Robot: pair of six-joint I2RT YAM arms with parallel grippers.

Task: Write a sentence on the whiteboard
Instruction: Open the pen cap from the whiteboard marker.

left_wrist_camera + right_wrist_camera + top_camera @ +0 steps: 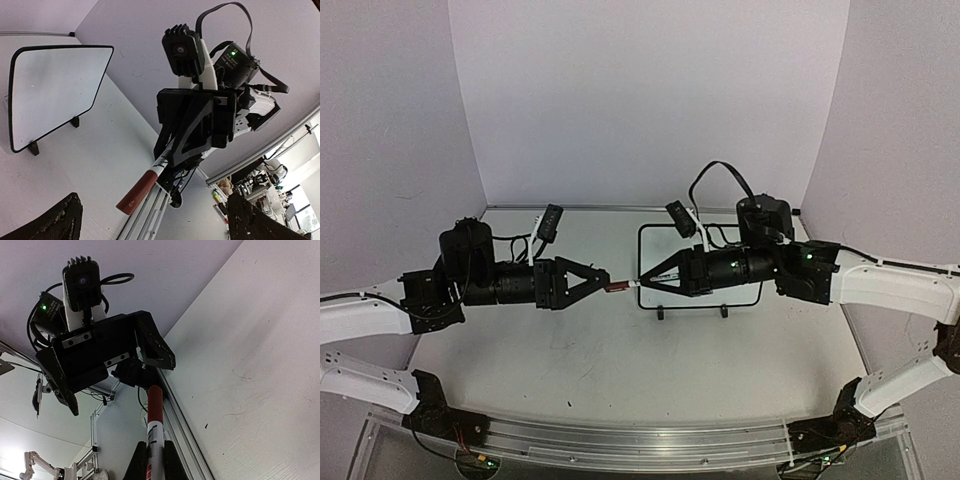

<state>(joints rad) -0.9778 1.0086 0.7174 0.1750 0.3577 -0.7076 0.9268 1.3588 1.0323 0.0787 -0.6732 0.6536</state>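
Observation:
The whiteboard (748, 240) stands on two black feet at the table's middle right, behind my right arm. In the left wrist view the whiteboard (55, 85) shows no words; the sentence is not in view. My right gripper (644, 283) is shut on a white marker (156, 440) whose red cap (617, 288) points left. My left gripper (603, 282) is open, facing the cap from the left. Its fingers (65, 220) stand wide apart at either side of the cap (137, 190), not touching it. The right wrist view shows the cap (155, 402) just short of the left gripper (117, 367).
The white table (620, 360) has purple walls behind and at both sides. An aluminium rail (640, 445) runs along the near edge between the arm bases. Both grippers hover above the table, the left one left of the board, the right one in front of it.

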